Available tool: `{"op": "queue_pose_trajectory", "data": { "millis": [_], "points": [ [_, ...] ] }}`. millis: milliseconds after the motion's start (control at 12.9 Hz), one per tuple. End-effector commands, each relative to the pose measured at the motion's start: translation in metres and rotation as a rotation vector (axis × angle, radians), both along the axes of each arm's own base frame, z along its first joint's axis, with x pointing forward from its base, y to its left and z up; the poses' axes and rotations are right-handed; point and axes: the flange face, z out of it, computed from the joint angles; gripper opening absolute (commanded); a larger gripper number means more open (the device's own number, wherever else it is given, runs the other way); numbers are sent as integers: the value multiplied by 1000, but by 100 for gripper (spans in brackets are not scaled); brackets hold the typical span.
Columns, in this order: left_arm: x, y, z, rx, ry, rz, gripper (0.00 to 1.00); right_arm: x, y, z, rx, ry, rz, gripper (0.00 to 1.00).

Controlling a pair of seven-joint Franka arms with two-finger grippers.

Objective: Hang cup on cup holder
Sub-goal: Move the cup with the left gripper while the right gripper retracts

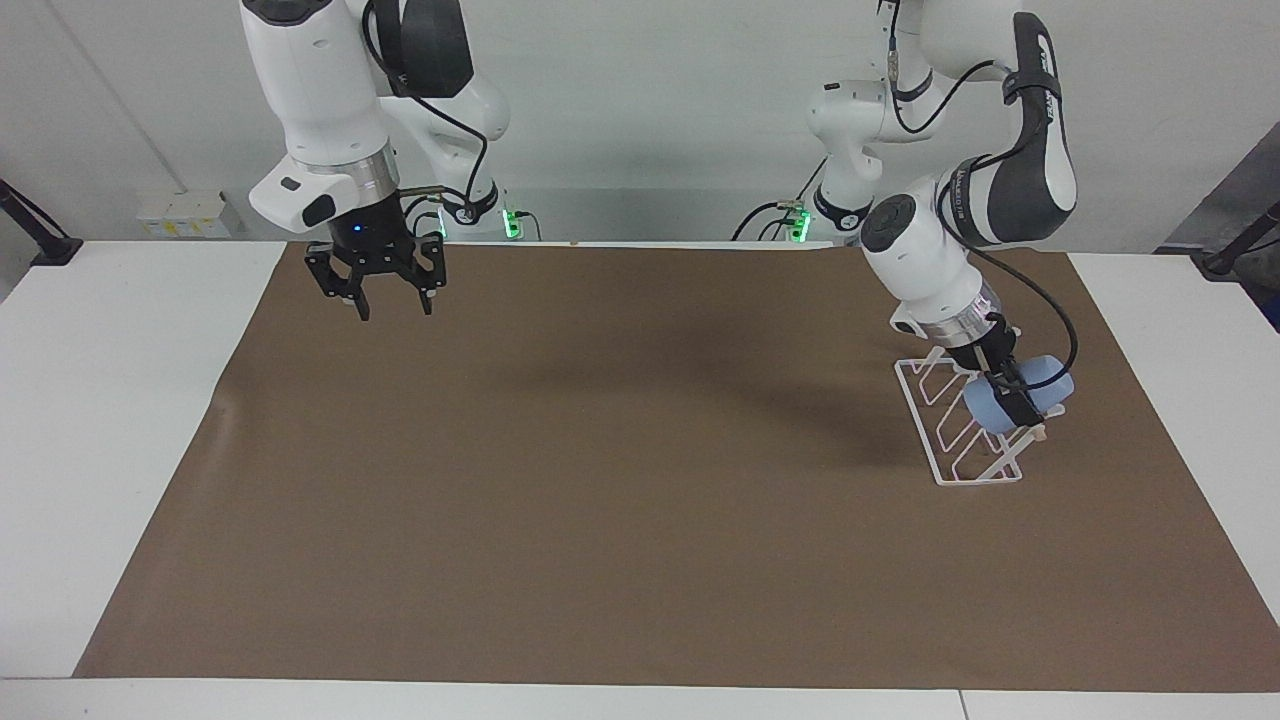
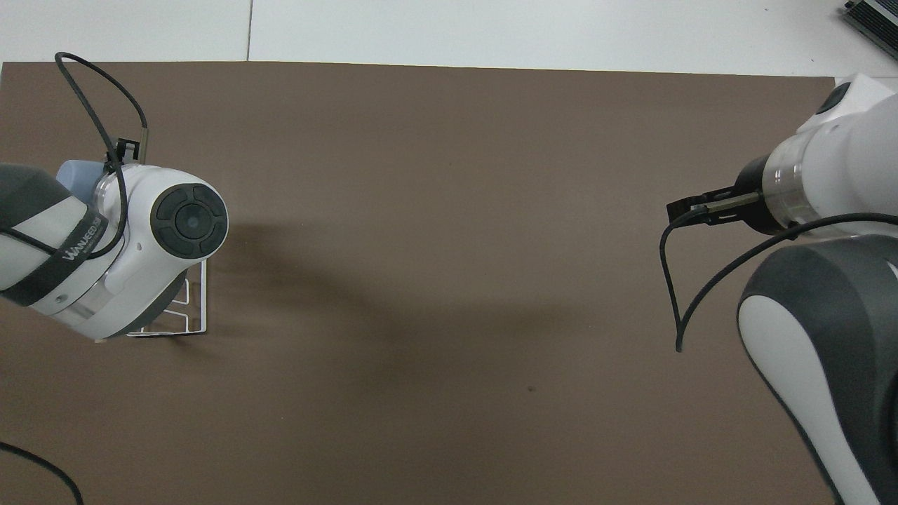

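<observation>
The light-blue cup (image 1: 1040,385) lies tilted on the slanted loops of the white wire cup holder (image 1: 978,481), which stands on the brown mat toward the left arm's end of the table. My left gripper (image 1: 1008,393) reaches down from above and sits around the cup, right over the rack. In the overhead view only a sliver of the cup (image 2: 74,175) and a corner of the cup holder (image 2: 198,308) show from under the left arm. My right gripper (image 1: 394,312) hangs open and holds nothing, over the mat toward the right arm's end.
A brown mat (image 1: 600,470) covers most of the white table (image 1: 110,400). Cables loop off both wrists. Nothing else stands on the mat.
</observation>
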Motion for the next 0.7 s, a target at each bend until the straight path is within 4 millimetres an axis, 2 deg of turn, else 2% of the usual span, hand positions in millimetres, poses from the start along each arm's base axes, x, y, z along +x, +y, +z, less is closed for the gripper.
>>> {"op": "queue_pose_trajectory", "data": {
  "millis": [0, 310, 465, 620],
  "points": [
    [-3, 0, -3, 8, -17, -13, 100, -1, -27, -3, 10, 22, 41, 74],
    [-3, -4, 2, 15, -17, -10, 100, -2, -57, -12, 14, 44, 48, 74],
    [-1, -7, 11, 33, -18, 9, 100, -4, -67, -14, 29, 48, 22, 75],
    [-4, -22, 27, 49, -24, 46, 100, -5, -71, -15, 63, 49, -27, 76]
  ]
}}
